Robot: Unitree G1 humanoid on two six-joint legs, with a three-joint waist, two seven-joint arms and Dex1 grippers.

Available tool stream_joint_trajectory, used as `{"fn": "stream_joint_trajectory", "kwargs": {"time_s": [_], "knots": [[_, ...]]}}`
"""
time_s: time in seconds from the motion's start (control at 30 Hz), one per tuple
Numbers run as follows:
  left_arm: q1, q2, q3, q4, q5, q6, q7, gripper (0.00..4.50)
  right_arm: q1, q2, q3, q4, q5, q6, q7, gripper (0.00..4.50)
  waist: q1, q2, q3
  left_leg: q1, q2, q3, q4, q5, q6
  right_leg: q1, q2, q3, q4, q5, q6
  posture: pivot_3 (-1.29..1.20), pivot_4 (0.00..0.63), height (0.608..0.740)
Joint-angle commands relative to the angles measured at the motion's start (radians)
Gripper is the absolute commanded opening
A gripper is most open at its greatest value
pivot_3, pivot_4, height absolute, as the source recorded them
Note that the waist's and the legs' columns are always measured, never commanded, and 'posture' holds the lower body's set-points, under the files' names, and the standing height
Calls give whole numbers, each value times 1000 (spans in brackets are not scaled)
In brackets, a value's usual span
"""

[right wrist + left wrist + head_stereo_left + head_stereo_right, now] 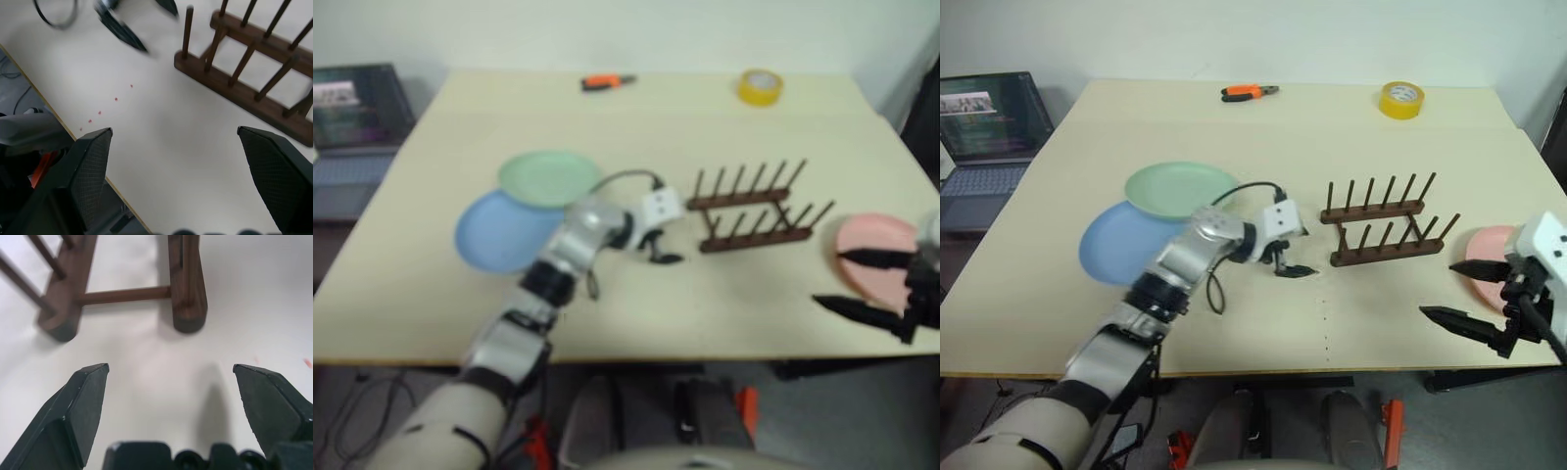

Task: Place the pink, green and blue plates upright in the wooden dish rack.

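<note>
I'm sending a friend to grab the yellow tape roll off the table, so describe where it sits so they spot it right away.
Start at the big pale wooden table and look to its far edge, by the wall. On the right side of that edge, beyond the dark wooden dish rack, sits the yellow tape roll. It is the only bright yellow ring there; the orange-handled tool along that edge is long and thin.

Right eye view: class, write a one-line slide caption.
Empty dark brown wooden dish rack between two open black-fingered grippers, left and right; plates lie flat.
</note>
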Motion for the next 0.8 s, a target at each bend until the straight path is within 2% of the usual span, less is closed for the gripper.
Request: {"fn": "stream_joint_trajectory", "kwargs": {"time_s": [0.03, 0.07, 0.17, 0.27, 0.37, 0.4, 0.47, 0.6, 0.7, 0.8], "knots": [[46, 61, 8, -241, -67, 118, -80, 3223, 1, 56, 82, -11, -73, -19, -122, 3503, 0, 1, -1, 0, 0, 0, 0, 0, 0, 0, -1, 0, 0, -1, -1, 0, 150, 740], [63, 78, 1, -292, -78, 147, -93, 3057, -1, 76, 104, -16, -79, -19, -143, 3345, 0, 2, -1, 0, -1, 1, 1, 0, 0, 0, -1, 1, 0, -2, -3, 0, 150, 740], [100, 88, -24, -401, -111, 218, -104, 2139, -18, 126, 188, -10, -126, -19, -225, 2400, 0, 2, -2, 0, -1, 0, 2, 0, 0, 1, -1, 1, 0, -2, -3, 0, 150, 740], [126, 44, -85, -412, -77, 213, -40, 1099, -58, 179, 299, 37, -214, -25, -337, 1349, 1, 1, -2, 1, -1, 0, 4, 0, 0, 1, -1, 1, 1, -1, -4, 0, 150, 740], [138, -45, -142, -354, -30, 183, 57, 87, -102, 243, 393, 65, -273, -26, -419, 355, 1, 1, -2, 1, -2, 0, 5, 0, 1, 2, -1, 1, 0, -1, -4, 0, 150, 740], [138, -74, -148, -340, -27, 187, 82, 0, -112, 257, 414, 74, -291, -27, -437, 8, 1, 1, -2, 1, -2, 0, 4, 0, 1, 2, -1, 2, 0, 0, -4, 0, 150, 740], [135, -107, -160, -313, -10, 173, 120, 0, -128, 276, 445, 87, -319, -32, -458, 8, 1, 1, -2, 0, -2, 0, 5, 0, 1, 1, -1, 2, 0, 0, -4, 0, 150, 740], [134, -114, -167, -299, -1, 159, 136, 0, -137, 286, 458, 91, -339, -32, -461, 8, -3, 2, -2, 1, -1, 0, 3, 0, 1, 1, 2, 3, 1, 0, -4, 0, 150, 740], [123, -217, -209, -190, 69, 99, 268, 0, -171, 381, 580, 189, -482, -144, -586, 8, 0, 1, -3, 1, -1, -2, 3, 0, 1, 1, 4, 1, 1, -1, -5, 0, 150, 740], [126, -252, -216, -149, 93, 78, 301, 0, -190, 449, 626, 249, -548, -207, -628, 8, -2, 1, -4, 1, -2, -1, 4, 0, 1, 1, 3, 2, 1, 0, -4, 0, 150, 740]]}}
